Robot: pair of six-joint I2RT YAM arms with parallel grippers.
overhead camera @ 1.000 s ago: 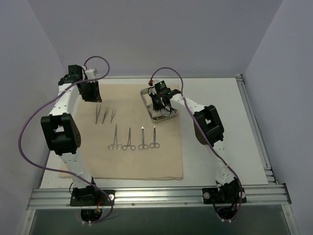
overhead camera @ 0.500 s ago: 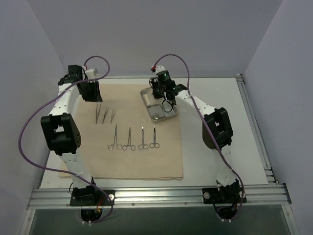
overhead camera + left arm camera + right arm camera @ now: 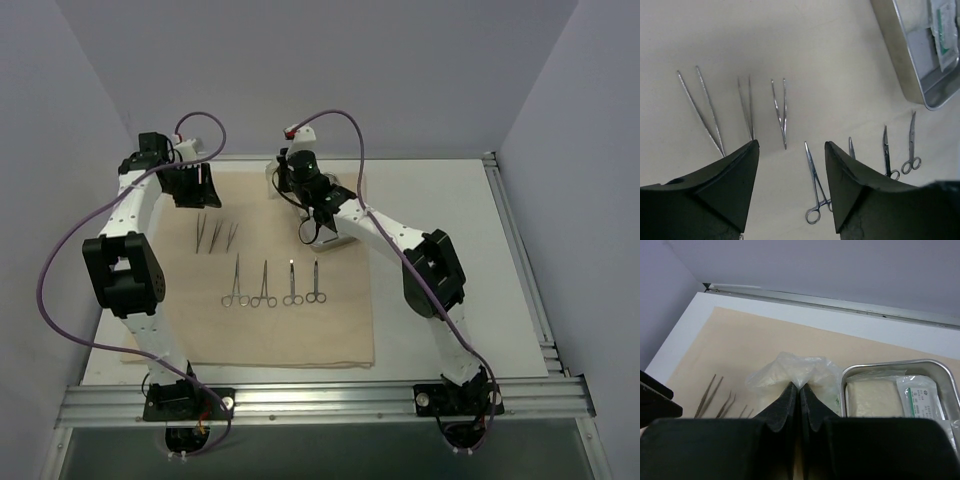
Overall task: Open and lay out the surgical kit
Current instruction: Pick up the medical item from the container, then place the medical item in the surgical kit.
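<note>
The right claw [image 3: 799,386] is clamped together on a thin pinch of film at the top of a clear packet [image 3: 790,371]. The packet appears lifted off the beige cloth wrap [image 3: 740,335], just left of the steel tray [image 3: 890,363]. A white gauze pad [image 3: 872,397] and a second packet [image 3: 922,396] lie in the tray. The left claw [image 3: 791,146] stands apart with nothing in it, above three tweezers [image 3: 747,107] and near the row of ring-handled instruments [image 3: 815,200].

The step in hand looks like carrying the packet over to the left claw, which is opening to take it. The air above the far strip between the tweezers and the tray seems the best spot. The grip is only on loose film, so the carry should be slow and level. The packet should be held by the left claw before the right fingers part, since light plastic may cling or drift. It should cross over, touching neither the tweezers nor the tray rim.
</note>
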